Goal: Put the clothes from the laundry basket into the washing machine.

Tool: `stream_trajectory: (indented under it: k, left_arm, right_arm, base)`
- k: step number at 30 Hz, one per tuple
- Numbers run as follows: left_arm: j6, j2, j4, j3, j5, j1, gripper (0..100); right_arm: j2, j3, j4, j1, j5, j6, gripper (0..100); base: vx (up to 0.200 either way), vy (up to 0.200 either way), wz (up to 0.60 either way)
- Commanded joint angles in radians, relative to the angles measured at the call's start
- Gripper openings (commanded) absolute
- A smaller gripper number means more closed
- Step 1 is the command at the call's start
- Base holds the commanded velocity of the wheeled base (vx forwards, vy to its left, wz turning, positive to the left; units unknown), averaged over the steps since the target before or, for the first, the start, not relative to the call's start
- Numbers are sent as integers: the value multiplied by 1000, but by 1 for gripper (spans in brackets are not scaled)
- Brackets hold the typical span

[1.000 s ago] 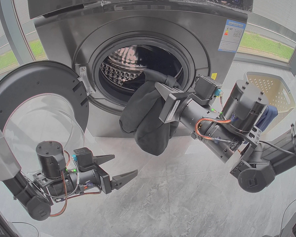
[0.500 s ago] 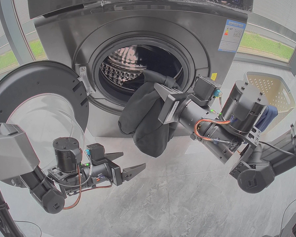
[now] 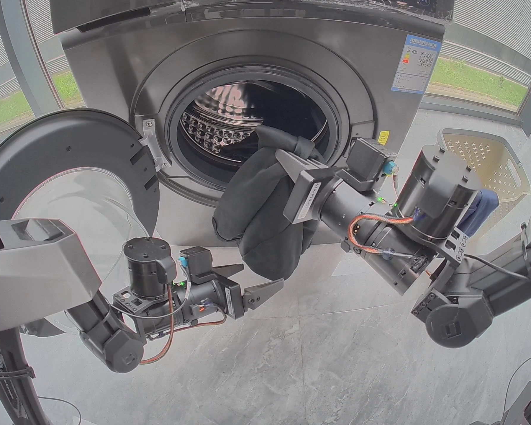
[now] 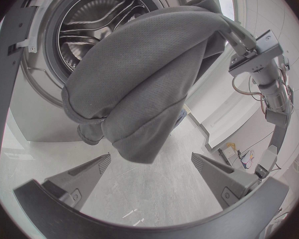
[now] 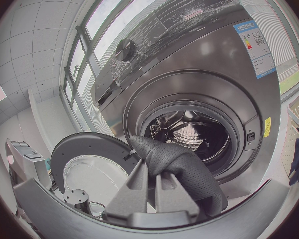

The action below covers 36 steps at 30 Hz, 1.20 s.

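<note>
The left arm has swung forward and toward the washer over the past second. That carries the left tool [image 3: 261, 275] from low over the floor [image 3: 312, 355] to a spot just under the hanging cloth, while the right arm has barely shifted. The right tool [image 3: 288, 162] is clamped on a dark grey garment [image 3: 256, 208], its two fingers pressed together over a bunched fold at the mouth of the washing machine [image 3: 248, 36]. The top of the garment reaches past the lip of the open porthole toward the steel drum [image 3: 218, 119]. Most of the garment hangs outside, drooping in front of the machine's lower panel and clear of the floor.

The left tool holds nothing and its fingers are spread apart, aimed at the garment's lower hem. In the left wrist view the hem dangles just above the gap between them. The machine's round door [image 3: 59, 149] stands swung wide open on the robot's left.

On the right, a beige laundry basket [image 3: 495, 160] sits on the floor beside the machine. A blue garment [image 3: 481, 208] lies at the basket's near rim, partly hidden behind the right arm.
</note>
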Motion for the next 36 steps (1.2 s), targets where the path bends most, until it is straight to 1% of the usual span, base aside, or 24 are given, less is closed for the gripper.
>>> stream_trajectory:
  k: [1,8,9,15,19,28,29,36]
  left_arm:
    - [-10,51,10,-61,0,-1,100]
    - [-10,70,43,-104,0,0,100]
    - [-10,80,43,-128,0,5,100]
    - [-20,94,43,-167,0,-1,100]
    - [-26,102,32,-187,0,-3,100]
    - [-26,107,-19,-190,8,-9,100]
    - [-26,107,-26,-188,17,-10,0]
    - [-26,91,-66,-156,31,-38,0]
  right_arm:
    - [-1,4,-1,2,0,-1,0]
    - [-1,4,-3,5,0,-1,0]
    - [-1,6,-3,8,0,-1,0]
    - [-1,9,-4,10,-2,-1,0]
    - [-1,9,-4,10,-2,-1,0]
    - [2,9,-4,10,-2,-1,0]
    - [2,10,-6,10,-2,-1,0]
    - [7,13,-6,8,-2,1,0]
  base:
    - [0,0,0]
    - [0,0,0]
    - [0,0,0]
    - [0,0,0]
    - [0,0,0]
    - [0,0,0]
    - [0,0,0]
    - [0,0,0]
